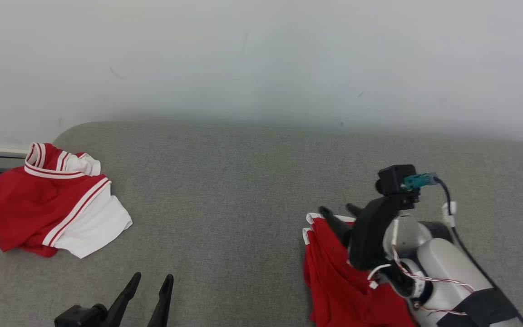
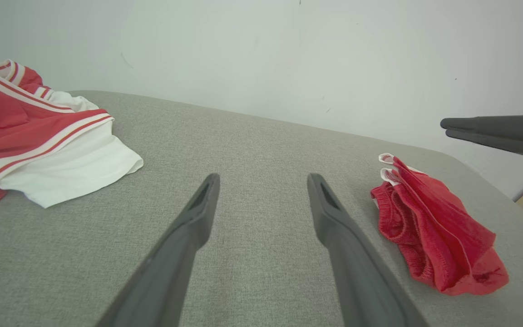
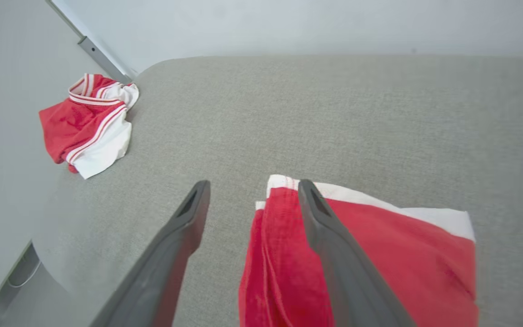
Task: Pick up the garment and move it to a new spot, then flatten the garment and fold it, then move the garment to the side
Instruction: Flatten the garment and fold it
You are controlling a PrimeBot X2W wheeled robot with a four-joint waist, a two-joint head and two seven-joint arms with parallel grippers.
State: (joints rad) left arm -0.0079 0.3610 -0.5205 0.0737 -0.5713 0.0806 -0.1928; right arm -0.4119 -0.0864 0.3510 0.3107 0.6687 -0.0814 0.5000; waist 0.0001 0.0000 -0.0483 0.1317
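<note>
The garment (image 1: 334,281) is red mesh cloth with a white hem, lying bunched at the near right of the grey padded surface (image 1: 243,190). My right gripper (image 1: 338,210) hovers over its far white-edged corner, open, with nothing between the fingers. In the right wrist view the garment (image 3: 402,254) lies under and beside the right gripper (image 3: 253,183), whose right finger (image 3: 325,227) crosses the cloth. My left gripper (image 1: 152,275) stands open at the near left, over bare surface. The left wrist view shows the left gripper (image 2: 263,177) spread wide and the garment (image 2: 434,231) lying loose to its right.
A second red garment with white panels and stripes (image 1: 39,204) lies crumpled at the far left, close to the surface's rounded corner. A pale wall (image 1: 261,59) runs along the back. The surface's left edge (image 3: 48,236) drops off towards the floor.
</note>
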